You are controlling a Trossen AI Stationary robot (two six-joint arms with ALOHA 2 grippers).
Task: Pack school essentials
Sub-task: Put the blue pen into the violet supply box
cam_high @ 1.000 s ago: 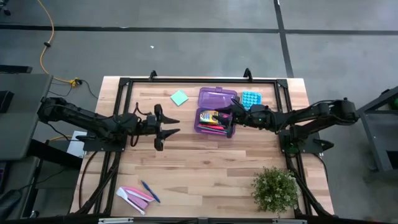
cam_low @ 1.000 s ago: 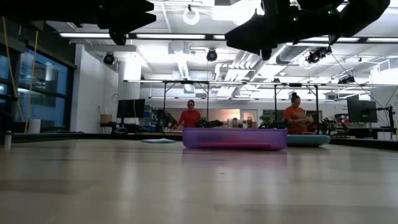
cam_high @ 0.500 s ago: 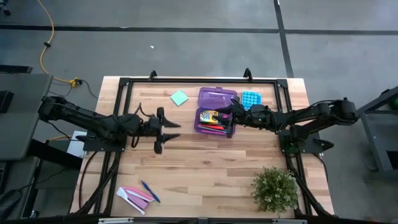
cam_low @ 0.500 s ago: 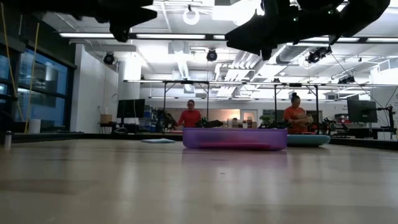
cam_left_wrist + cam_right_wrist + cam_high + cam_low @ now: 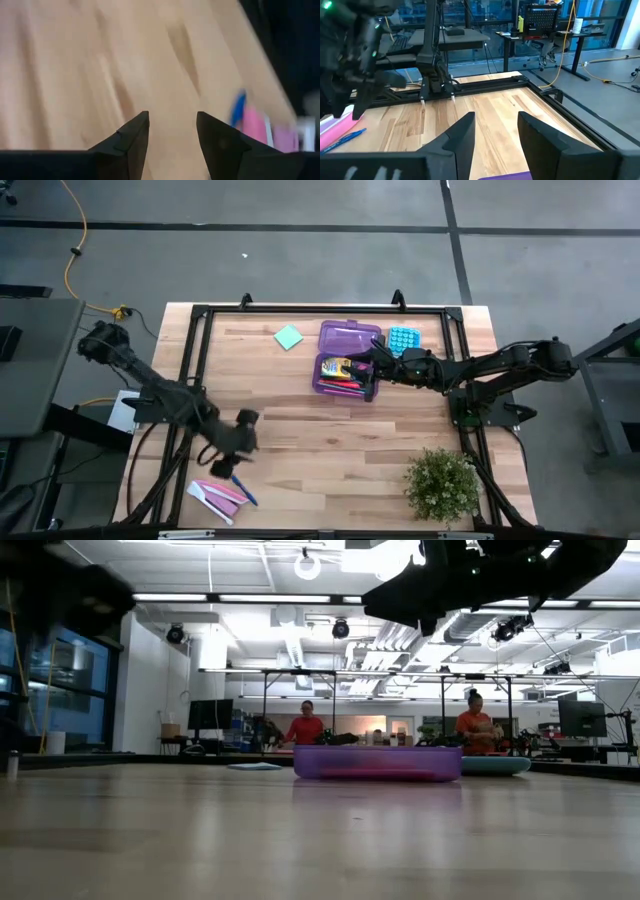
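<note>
Nearest, at the table's (image 5: 330,450) front left: a blue pen (image 5: 241,488) beside a pink and white stapler, lying loose. At front right: a small potted plant (image 5: 442,484). Just above the pen: the left gripper (image 5: 172,131), pointing down at the wood, fingers partly open, nothing between them. Farther back, mid-table: an open purple pencil box (image 5: 347,360) with a yellow crayon box (image 5: 336,367) and red pens in its tray. Over the box's right edge: the right gripper (image 5: 495,128), fingers partly open, empty. Beyond, left of the box lid: a green sticky-note pad (image 5: 289,337); right of the lid: a light-blue buttoned pad (image 5: 401,338). Far off in the room: two people in red tops.
</note>
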